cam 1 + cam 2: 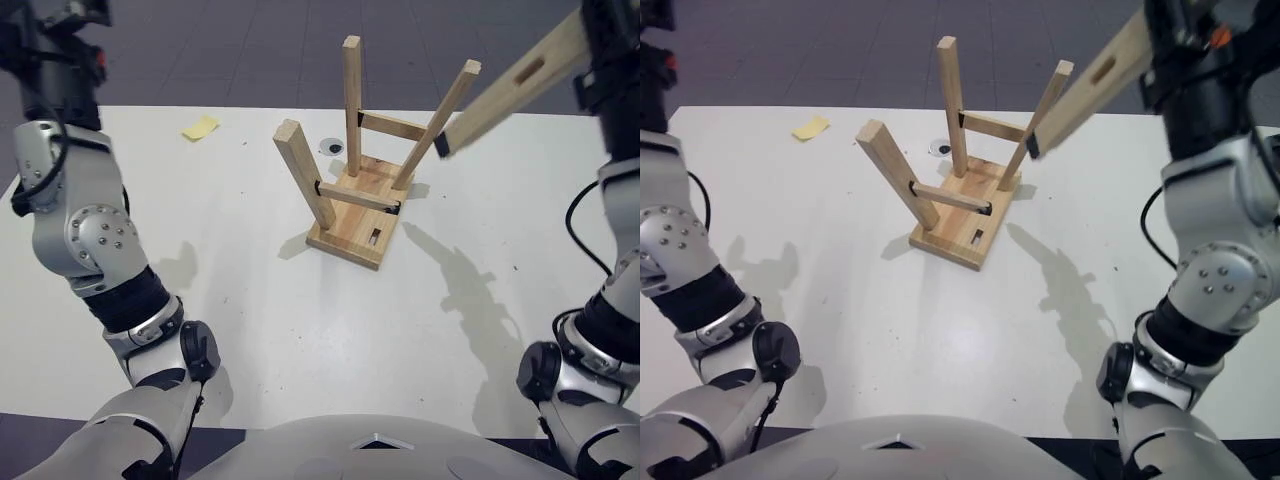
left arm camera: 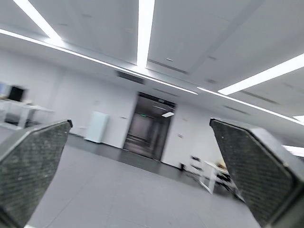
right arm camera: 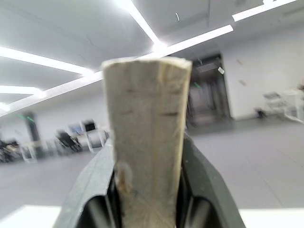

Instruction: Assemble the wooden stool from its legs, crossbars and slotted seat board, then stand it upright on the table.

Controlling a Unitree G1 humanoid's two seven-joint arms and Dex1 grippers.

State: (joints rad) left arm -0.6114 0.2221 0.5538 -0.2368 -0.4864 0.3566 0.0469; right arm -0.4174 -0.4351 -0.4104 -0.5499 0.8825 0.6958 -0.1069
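leg [image 3: 145,118] gripped in right tool [image 3: 147,190] — its end near upturned stool [image 1: 352,228]

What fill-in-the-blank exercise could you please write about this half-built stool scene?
1. The number of legs standing in the seat board on the table is ___.
2. The right gripper holds the loose piece, a fourth ___.
3. The left gripper is open and holds ___.
4. The sticky note on the table is coloured ___.
Missing words: three; leg; nothing; yellow.
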